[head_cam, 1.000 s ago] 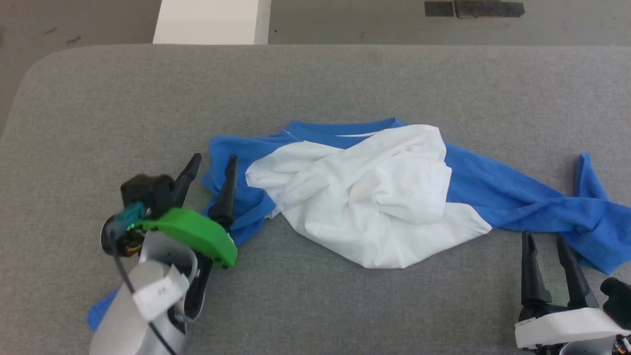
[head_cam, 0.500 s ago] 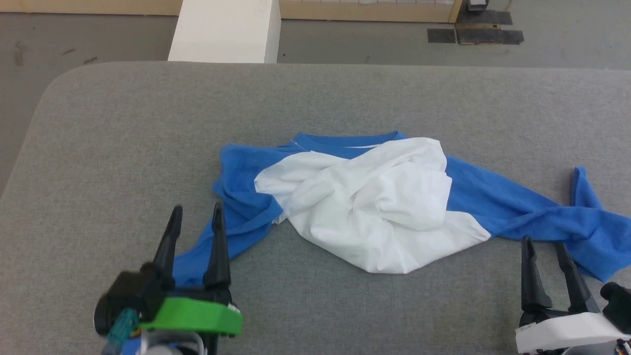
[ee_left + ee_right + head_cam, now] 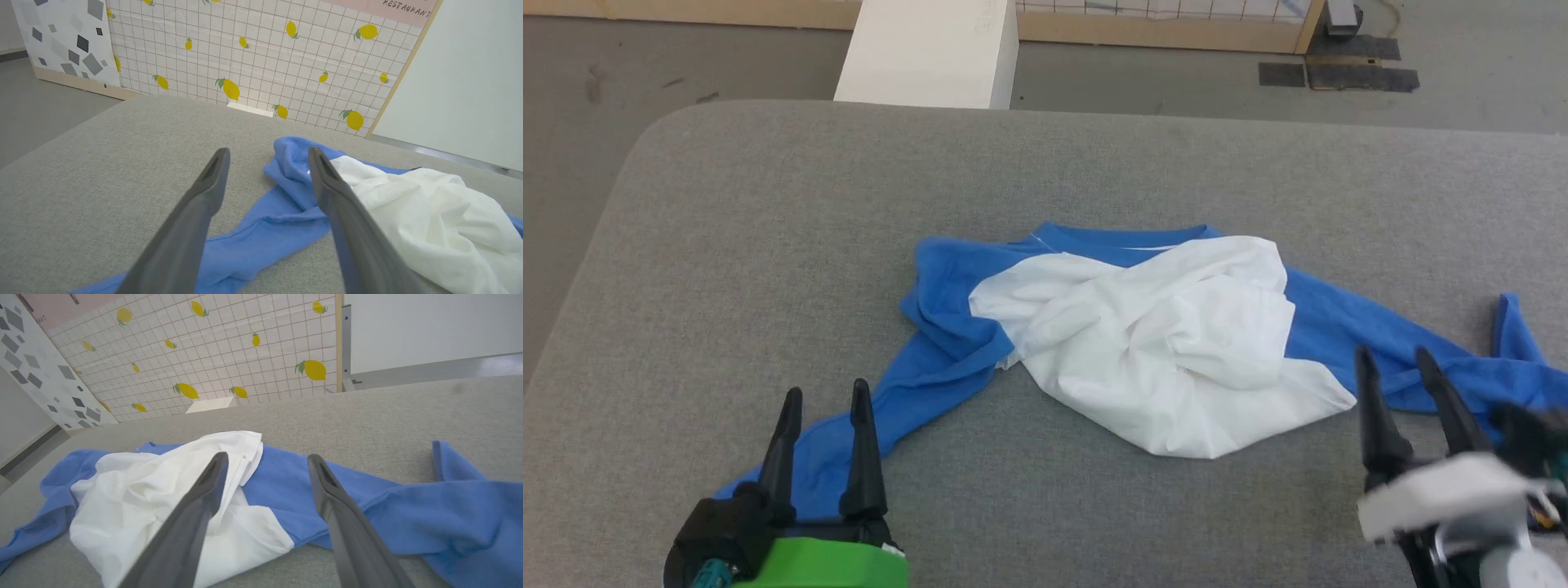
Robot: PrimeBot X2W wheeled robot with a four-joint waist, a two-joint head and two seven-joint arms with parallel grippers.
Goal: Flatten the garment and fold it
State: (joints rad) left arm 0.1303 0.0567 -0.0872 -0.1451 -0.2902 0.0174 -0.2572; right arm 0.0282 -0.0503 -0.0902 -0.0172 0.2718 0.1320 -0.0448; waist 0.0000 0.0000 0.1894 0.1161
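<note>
While the garment point(image 3: 1176, 359) lies crumpled on the counter point(image 3: 768, 245), our left jaws and right jaws gape wide, empty.

Setting: staged robot test room, lab-like; timber-framed lemon-print panel point(image 3: 261, 61) in a tile grid; terrazzo-print panel point(image 3: 65, 41) beside it; pink strip point(image 3: 392, 6) lettered RESTAURANT; plain white wall point(image 3: 470, 81); bare grey floor point(image 3: 686, 57) with dark tape patches point(image 3: 1339, 76); large fabric-topped table point(image 3: 849, 204); white box point(image 3: 931, 53) behind it.

Crumpled garment point(image 3: 1168, 367) on grey desk point(image 3: 768, 245), white body bunched, blue sleeves trailing to both sides, left tool point(image 3: 826, 389) fingers spread over left sleeve, right tool point(image 3: 1393, 354) fingers spread over right sleeve, white box point(image 3: 931, 53) on the floor beyond.
</note>
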